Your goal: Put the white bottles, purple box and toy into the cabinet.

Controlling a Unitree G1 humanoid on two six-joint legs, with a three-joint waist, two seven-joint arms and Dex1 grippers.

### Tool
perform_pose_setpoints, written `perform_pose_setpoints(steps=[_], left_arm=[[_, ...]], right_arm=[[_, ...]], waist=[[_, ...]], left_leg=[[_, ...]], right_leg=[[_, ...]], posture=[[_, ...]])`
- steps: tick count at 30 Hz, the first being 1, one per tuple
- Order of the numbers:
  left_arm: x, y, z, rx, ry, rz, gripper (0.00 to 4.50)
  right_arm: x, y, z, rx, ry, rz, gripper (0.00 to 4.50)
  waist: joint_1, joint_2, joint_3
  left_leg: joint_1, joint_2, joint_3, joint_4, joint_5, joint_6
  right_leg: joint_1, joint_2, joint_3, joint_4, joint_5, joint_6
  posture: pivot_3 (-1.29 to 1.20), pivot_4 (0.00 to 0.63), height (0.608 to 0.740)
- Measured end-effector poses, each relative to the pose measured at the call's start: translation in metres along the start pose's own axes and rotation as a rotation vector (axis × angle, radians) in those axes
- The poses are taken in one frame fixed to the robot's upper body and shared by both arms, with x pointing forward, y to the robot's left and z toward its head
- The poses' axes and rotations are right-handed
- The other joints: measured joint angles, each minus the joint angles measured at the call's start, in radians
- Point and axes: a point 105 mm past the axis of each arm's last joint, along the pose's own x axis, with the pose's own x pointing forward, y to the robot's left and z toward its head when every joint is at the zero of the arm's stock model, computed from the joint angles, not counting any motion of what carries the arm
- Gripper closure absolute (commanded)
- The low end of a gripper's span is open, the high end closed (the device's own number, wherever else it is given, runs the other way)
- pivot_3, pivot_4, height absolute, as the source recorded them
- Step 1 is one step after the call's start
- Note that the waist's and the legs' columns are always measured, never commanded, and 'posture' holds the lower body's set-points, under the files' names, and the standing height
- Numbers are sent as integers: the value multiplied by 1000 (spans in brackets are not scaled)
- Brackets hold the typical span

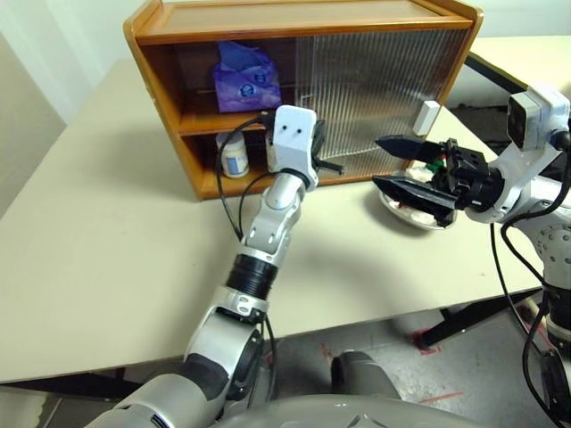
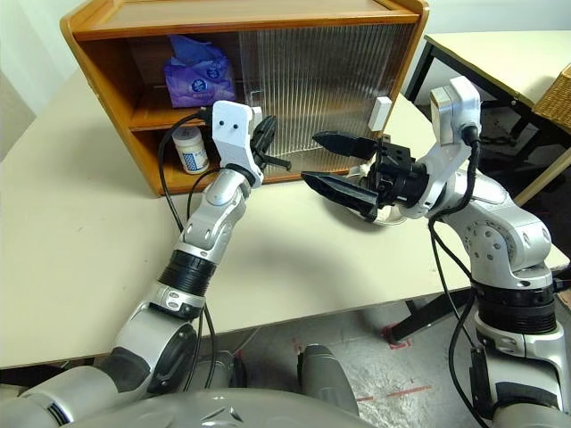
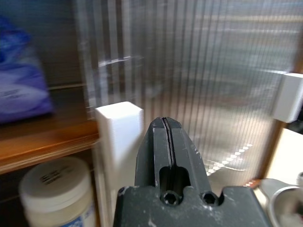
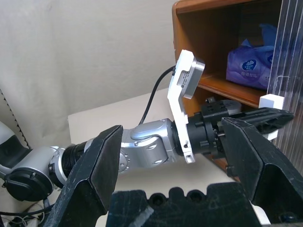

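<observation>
While the right gripper [image 2: 332, 165] gapes empty, the closed left gripper [image 3: 165, 130] nears the door's handle [image 3: 119, 137].

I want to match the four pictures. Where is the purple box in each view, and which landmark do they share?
Left eye view: purple box on the upper shelf of the cabinet, upper left of the picture.
Right eye view: the box on that shelf, upper left again.
Left wrist view: the box on the shelf above a white bottle.
Right wrist view: the box on the shelf by the door's edge.
Shared landmark: the ribbed sliding door beside the box.

Lab: bare tables [image 1: 107, 267], concrete floor [image 1: 446, 374]
</observation>
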Motion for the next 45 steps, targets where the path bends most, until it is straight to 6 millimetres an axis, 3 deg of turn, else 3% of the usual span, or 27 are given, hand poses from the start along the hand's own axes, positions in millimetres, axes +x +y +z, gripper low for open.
perform_pose_setpoints(steps=[9,32,45], left_arm=[[-10,13,-17,15,42,52,4474],[-3,11,-12,4,30,49,4474],[-6,38,-2,12,-6,216,4474]], right_arm=[[1,-1,2,0,1,10,0],[1,-2,1,8,1,15,0],[1,-2,1,9,1,15,0]], waist=[[-1,0,0],[0,0,0],[-4,0,0]], left_leg=[[1,0,0,0,0,0],[0,0,0,0,-1,-1],[1,0,0,0,-1,-1]], right_leg=[[0,0,0,1,0,0],[0,0,0,0,1,0],[0,1,0,1,2,0]], posture=[[-66,0,740],[-75,0,740],[-61,0,740]])
